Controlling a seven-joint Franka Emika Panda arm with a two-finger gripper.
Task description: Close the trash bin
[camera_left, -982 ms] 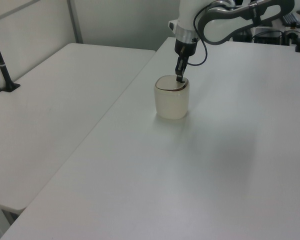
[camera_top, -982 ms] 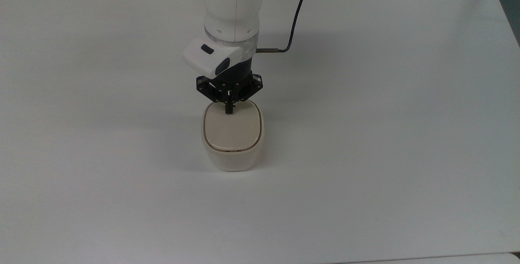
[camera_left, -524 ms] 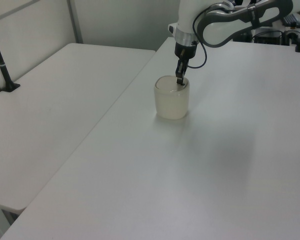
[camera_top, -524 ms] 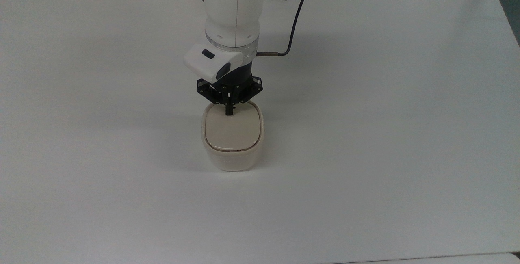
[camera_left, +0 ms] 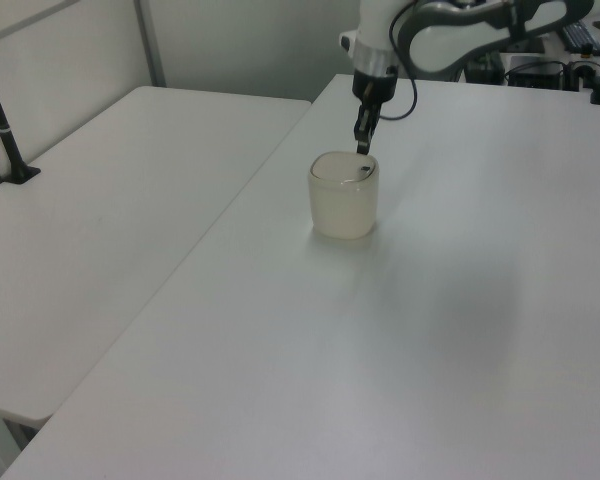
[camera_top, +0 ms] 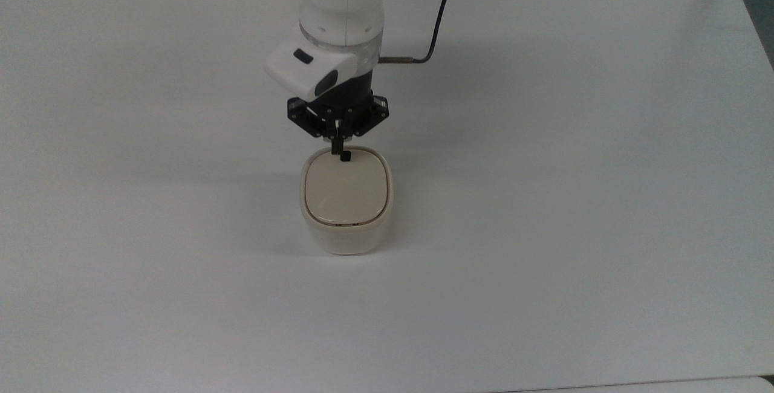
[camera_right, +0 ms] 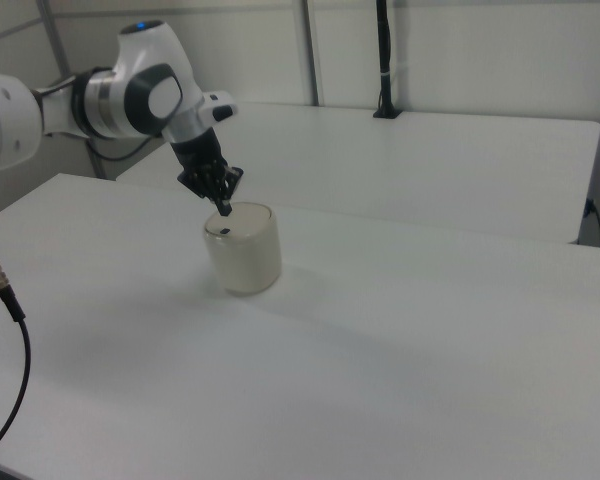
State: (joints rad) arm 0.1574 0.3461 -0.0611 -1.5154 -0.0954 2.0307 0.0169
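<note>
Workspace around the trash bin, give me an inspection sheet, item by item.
Surface: white table, bare apart from the bin.
Job's things: small cream-white plastic trash bin upright; beige lid lying flat, black square button at its far edge.
Clutter: nothing seen.
Hand: black two-finger hand shut, empty, just above the lid's far edge.
Cables: black cable off the wrist; another at the right view's left.
Surroundings: neighbouring white tables, black post.
</note>
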